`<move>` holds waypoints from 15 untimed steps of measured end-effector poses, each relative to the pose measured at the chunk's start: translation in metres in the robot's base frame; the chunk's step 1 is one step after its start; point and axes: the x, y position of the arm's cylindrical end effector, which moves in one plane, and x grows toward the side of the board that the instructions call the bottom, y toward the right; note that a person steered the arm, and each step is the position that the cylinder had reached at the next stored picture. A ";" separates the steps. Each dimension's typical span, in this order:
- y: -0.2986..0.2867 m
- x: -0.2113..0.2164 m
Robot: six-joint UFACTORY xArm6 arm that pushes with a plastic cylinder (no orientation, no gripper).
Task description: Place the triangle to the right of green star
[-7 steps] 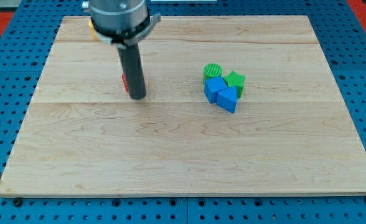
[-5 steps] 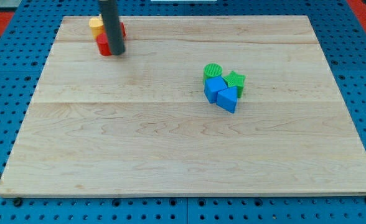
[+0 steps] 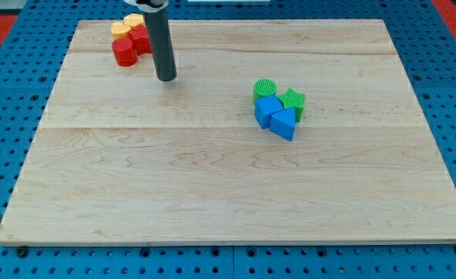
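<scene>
A blue triangle (image 3: 285,124) lies near the board's middle right, touching a blue cube (image 3: 266,109) on its left. The green star (image 3: 293,101) sits just above the triangle and touches it. A green cylinder (image 3: 265,89) is at the top left of this cluster. My tip (image 3: 166,78) rests on the board far to the left of the cluster, in the upper left part of the board, touching no block.
A red cylinder (image 3: 123,53), another red block (image 3: 140,39) and a yellow block (image 3: 121,30) are grouped at the board's top left corner, just left of and above my tip. Another yellow block (image 3: 133,19) shows partly behind the rod.
My tip went up and left to the red and yellow blocks, then came back down and right. The red cylinder has ended up at the top left corner. The blue and green cluster has not moved.
</scene>
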 end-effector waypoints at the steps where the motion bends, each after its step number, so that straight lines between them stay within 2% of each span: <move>1: 0.061 0.057; 2: 0.085 0.109; 3: 0.094 0.115; 4: 0.128 0.112; 5: 0.187 0.104; 6: 0.201 0.090; 9: 0.202 0.071; 10: 0.206 0.084; 11: 0.235 0.094; 12: 0.252 0.077; 13: 0.257 0.088; 14: 0.246 0.103; 15: 0.221 0.084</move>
